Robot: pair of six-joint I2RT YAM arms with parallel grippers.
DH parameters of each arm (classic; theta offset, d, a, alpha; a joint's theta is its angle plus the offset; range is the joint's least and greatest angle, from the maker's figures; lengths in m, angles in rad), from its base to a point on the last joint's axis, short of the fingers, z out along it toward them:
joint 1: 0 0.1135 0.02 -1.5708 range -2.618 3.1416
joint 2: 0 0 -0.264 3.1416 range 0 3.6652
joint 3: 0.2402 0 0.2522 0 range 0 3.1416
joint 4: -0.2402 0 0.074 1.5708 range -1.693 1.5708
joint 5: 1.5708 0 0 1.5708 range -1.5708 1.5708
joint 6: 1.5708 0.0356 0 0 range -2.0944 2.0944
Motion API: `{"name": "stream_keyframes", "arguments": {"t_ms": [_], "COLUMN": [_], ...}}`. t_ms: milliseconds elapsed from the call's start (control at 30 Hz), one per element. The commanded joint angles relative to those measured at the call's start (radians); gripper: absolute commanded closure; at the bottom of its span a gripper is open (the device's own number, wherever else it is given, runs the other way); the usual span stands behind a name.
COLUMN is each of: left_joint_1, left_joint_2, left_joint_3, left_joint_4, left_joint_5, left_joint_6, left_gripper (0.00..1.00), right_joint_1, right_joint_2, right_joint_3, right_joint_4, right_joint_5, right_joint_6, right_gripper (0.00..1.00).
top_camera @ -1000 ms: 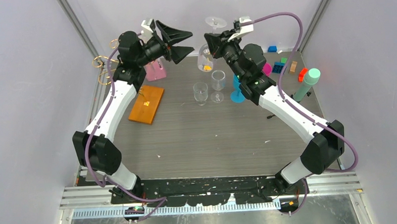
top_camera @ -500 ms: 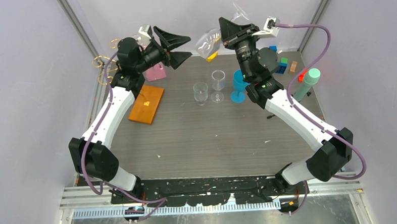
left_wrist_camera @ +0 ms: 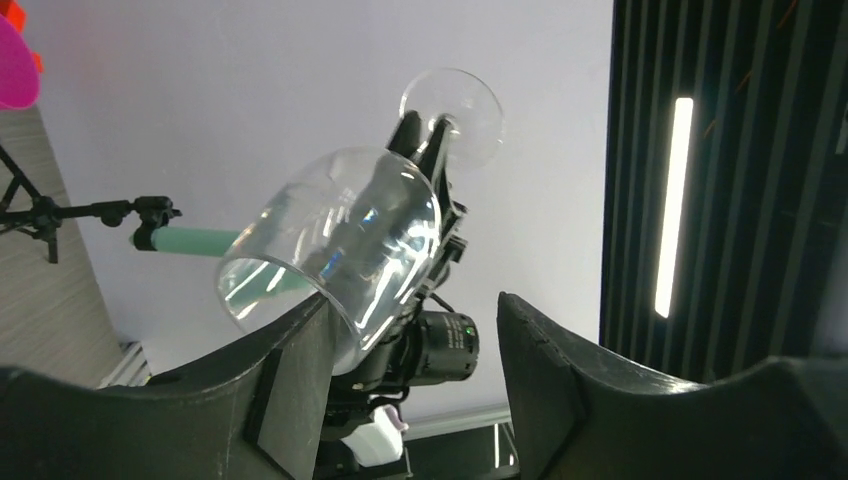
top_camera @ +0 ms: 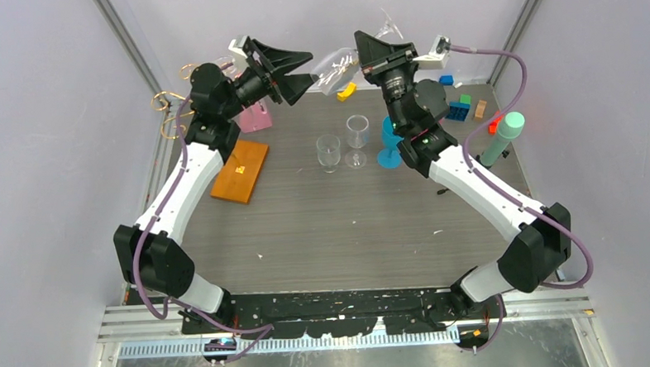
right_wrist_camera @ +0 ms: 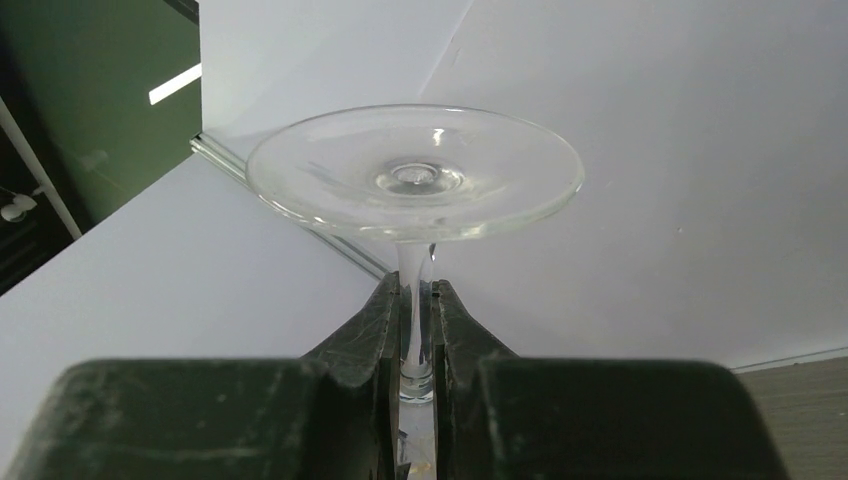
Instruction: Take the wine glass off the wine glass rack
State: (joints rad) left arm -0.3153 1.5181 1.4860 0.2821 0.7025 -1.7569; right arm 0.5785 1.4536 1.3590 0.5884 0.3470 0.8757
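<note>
Fingers of my right gripper (right_wrist_camera: 415, 305) pinched the wine glass (top_camera: 333, 65) stem, arm held high; left gripper (top_camera: 299, 70) gaped beside its bowl.

I see wine glass (top_camera: 333, 65) clear, colourless, white glints on bowl. Rack (top_camera: 162, 97) wire gold; its base (top_camera: 239, 171) orange wood. Table (top_camera: 307, 226) grey, fine streaked grain. Goblet (top_camera: 389, 143) bright blue. Tube (top_camera: 503, 138) mint green. Block (top_camera: 255, 118) pink. I read left gripper (left_wrist_camera: 415, 305) and right gripper (right_wrist_camera: 415, 300) matt black. Arms (top_camera: 181, 177) white, black joints. Cables (top_camera: 498, 56) purple. Walls (top_camera: 37, 121) pale lilac.
</note>
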Motion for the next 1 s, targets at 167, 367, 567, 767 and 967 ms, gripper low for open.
{"name": "stream_keyframes", "arguments": {"t_ms": [167,367,567,767,967], "left_joint_1": [-0.01,-0.011,-0.022,-0.027,-0.03], "left_joint_2": [0.009,0.025,0.046,0.044,0.05], "left_joint_3": [0.014,0.011,0.014,-0.009,-0.016], "left_joint_4": [0.277,0.338,0.381,0.358,0.359], "left_joint_5": [0.025,0.019,0.022,0.012,0.013], "left_joint_6": [-0.199,-0.266,-0.31,-0.322,-0.325], "left_gripper": [0.54,0.68,0.66,0.67,0.73], "right_joint_1": [0.0,0.0,0.0,0.0,0.0], "right_joint_2": [0.017,0.017,0.024,0.024,0.034], "right_joint_3": [-0.024,-0.063,-0.095,-0.106,-0.119], "right_joint_4": [0.105,0.151,0.168,0.167,0.171], "right_joint_5": [0.003,-0.038,-0.063,-0.083,-0.106], "right_joint_6": [0.156,0.156,0.202,0.223,0.256], "right_gripper": [1.0,1.0,1.0,1.0,1.0]}}
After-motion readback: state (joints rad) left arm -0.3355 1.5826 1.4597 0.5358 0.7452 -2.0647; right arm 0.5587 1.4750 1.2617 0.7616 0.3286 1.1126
